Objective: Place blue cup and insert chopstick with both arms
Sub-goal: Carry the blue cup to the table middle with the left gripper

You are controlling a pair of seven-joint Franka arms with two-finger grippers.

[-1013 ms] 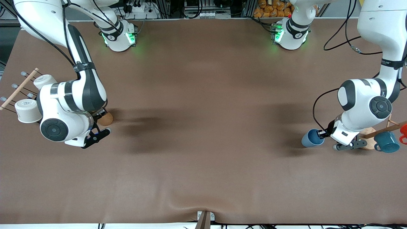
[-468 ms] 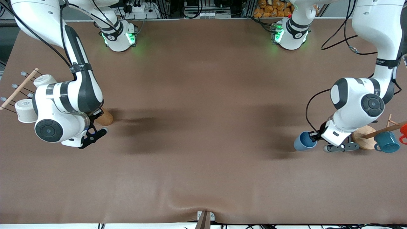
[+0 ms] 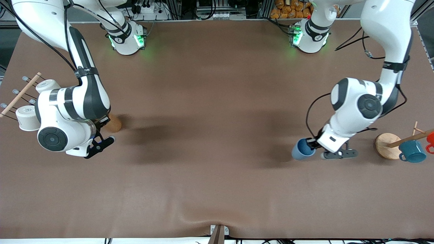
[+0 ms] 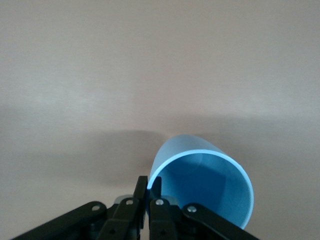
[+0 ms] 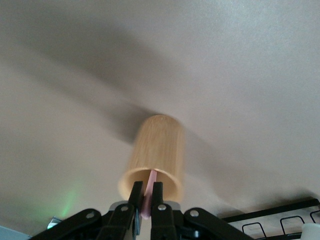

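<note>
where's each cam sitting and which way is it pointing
Front view: high across the table, facing both arms; shows the left claw on the blue cup and the right claw at the brown cylinder.
Left wrist view: on the left wrist, looking past its claw shut on the cup's rim.
Right wrist view: on the right wrist, looking past its claw gripping the chopstick in the cylinder.
Shared: cup in front and left wrist views; cylinder in front and right wrist views.

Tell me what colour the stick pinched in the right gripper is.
Pale pink. The chopstick shows best in the right wrist view, between the closed fingers above the wooden cup.
</note>
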